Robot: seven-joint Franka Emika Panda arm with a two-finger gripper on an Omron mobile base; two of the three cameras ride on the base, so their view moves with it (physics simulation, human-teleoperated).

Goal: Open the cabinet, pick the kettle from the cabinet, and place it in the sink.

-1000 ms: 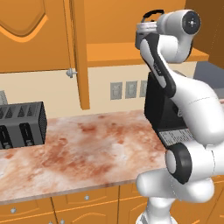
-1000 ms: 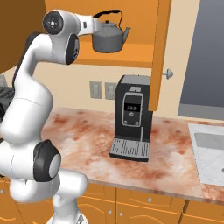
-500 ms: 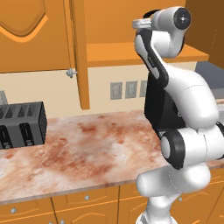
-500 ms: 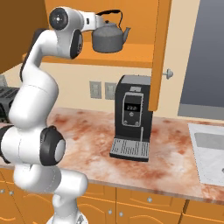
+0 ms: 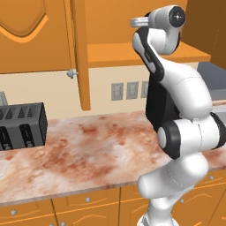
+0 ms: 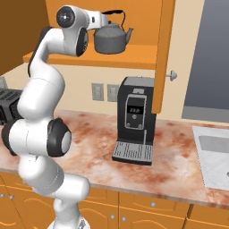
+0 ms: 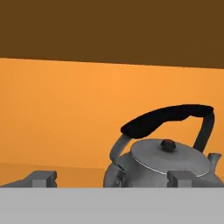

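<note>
Cabinet (image 6: pixel 163 53) door is swung open, my fingers (image 7: pixel 111 178) spread wide and empty before the kettle (image 6: pixel 112 38) on its shelf; grabbing it and reaching the sink (image 6: pixel 214 154) remain.

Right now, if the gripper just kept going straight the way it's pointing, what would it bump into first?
Probably the kettle on the cabinet shelf: it sits just ahead of the open gripper, a little off to one side. Depth is hard to judge.

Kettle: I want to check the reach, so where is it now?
In the right base view the kettle sits on the open cabinet's shelf, above the coffee machine, just beyond the gripper.
</note>
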